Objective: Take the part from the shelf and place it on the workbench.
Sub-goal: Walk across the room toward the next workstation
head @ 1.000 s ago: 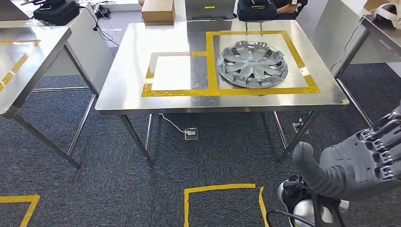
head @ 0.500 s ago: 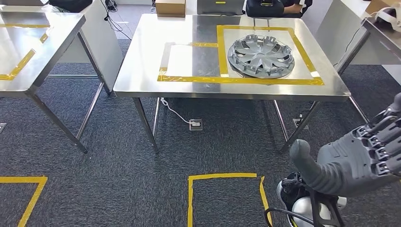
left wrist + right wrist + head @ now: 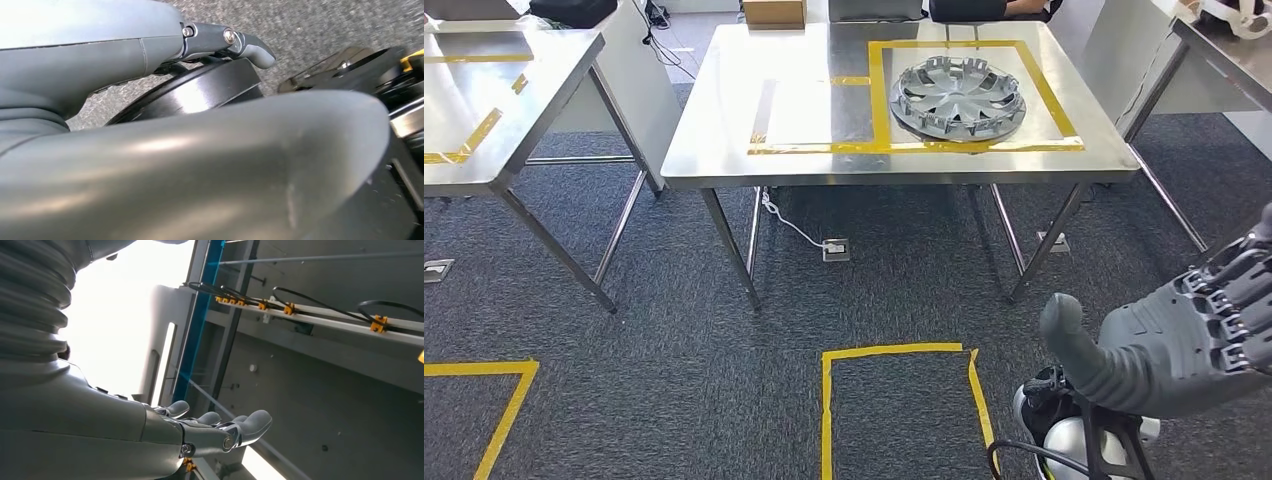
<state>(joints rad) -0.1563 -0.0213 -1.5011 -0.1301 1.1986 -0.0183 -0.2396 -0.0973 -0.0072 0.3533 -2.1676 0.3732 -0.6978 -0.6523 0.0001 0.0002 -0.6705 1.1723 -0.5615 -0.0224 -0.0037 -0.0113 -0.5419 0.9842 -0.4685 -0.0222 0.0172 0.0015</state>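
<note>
The part, a silver wheel cover (image 3: pixel 959 97), lies flat on the steel workbench (image 3: pixel 714 120), inside the larger yellow-taped rectangle at its right. My right hand (image 3: pixel 1174 340) is low at the right of the head view, well short of the workbench, palm up with the thumb out and nothing in it. In the right wrist view the right hand (image 3: pixel 200 432) has its fingers stretched toward a ceiling. My left hand (image 3: pixel 175 150) hangs over grey carpet, thumb and fingers (image 3: pixel 240 45) apart, holding nothing.
A second steel table (image 3: pixel 484 110) stands at the left and another (image 3: pixel 1224 60) at the right. A cardboard box (image 3: pixel 773 12) sits at the workbench's far edge. On the carpet are a yellow tape square (image 3: pixel 894 350) and a floor socket (image 3: pixel 835 249) with a cable.
The whole picture has shifted: the workbench and wheel cover now sit higher and farther off, so the camera has moved. My right hand keeps the same open pose.
</note>
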